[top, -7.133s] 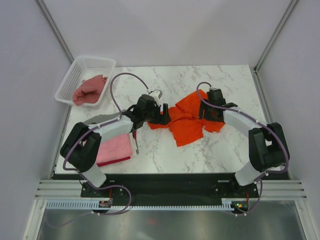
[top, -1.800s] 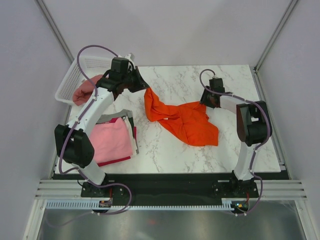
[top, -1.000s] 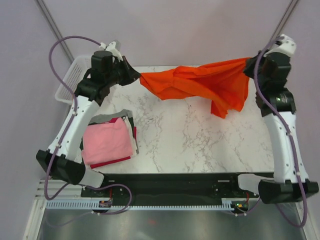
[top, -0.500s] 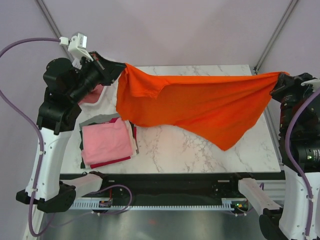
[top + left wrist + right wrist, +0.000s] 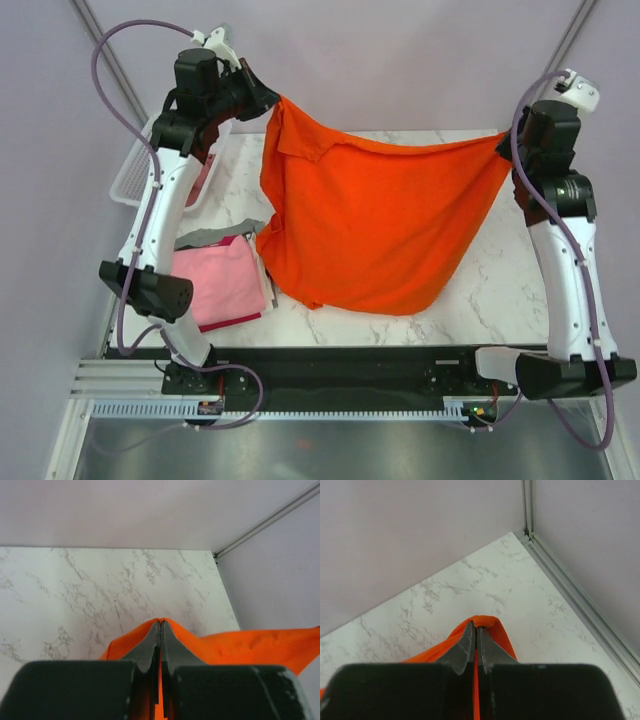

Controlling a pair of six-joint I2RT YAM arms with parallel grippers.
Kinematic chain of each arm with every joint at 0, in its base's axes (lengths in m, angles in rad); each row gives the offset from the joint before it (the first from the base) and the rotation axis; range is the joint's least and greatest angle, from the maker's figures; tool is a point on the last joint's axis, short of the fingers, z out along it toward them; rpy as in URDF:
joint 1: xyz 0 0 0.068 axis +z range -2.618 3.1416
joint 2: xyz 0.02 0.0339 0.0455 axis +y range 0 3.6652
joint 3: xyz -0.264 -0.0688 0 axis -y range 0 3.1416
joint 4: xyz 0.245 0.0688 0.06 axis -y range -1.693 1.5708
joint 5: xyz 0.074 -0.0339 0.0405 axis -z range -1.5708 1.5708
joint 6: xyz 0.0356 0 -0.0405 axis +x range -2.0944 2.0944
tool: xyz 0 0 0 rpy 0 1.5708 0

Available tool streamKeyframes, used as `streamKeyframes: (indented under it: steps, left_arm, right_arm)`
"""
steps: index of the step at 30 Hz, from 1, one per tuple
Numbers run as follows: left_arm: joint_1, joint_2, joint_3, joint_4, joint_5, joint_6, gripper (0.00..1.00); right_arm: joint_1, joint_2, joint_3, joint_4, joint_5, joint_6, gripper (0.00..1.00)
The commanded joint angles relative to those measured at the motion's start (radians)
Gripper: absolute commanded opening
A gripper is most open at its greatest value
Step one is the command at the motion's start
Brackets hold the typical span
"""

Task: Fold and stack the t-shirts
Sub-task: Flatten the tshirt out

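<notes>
Two arms work above a white marble-patterned table [image 5: 480, 300], stretching a bright orange cloth t-shirt [image 5: 370, 220] in the air between them, apparently the spreading step that opens a fold. The next move looks to call for lowering it flat onto the table without creases. The shirt hangs as a broad sheet, its top edge taut, its lower hem sagging toward the table and a sleeve bunched at the left corner. Beside it, a folded light pink t-shirt [image 5: 225, 285] tops a pile. The left gripper [image 5: 262, 100] and right gripper [image 5: 508, 150] each pinch a top corner tight.
</notes>
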State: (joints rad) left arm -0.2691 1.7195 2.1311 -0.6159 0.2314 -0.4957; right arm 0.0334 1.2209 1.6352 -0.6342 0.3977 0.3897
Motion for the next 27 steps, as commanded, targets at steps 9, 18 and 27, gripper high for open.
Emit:
streamKeyframes:
  steps: [9, 18, 27]
  left_arm:
    - [0.007, -0.361, -0.133, 0.212, 0.104, 0.028, 0.02]
    - [0.008, -0.738, -0.425, 0.281, 0.17, -0.058, 0.02]
    - [0.007, -0.678, -0.438, 0.317, 0.146, -0.07, 0.02]
  right_arm:
    - [0.0, -0.099, 0.112, 0.06, -0.076, 0.009, 0.0]
    - [0.0, -0.431, 0.049, 0.001, -0.04, 0.009, 0.0]
    - [0.0, -0.42, 0.13, -0.065, -0.008, -0.009, 0.0]
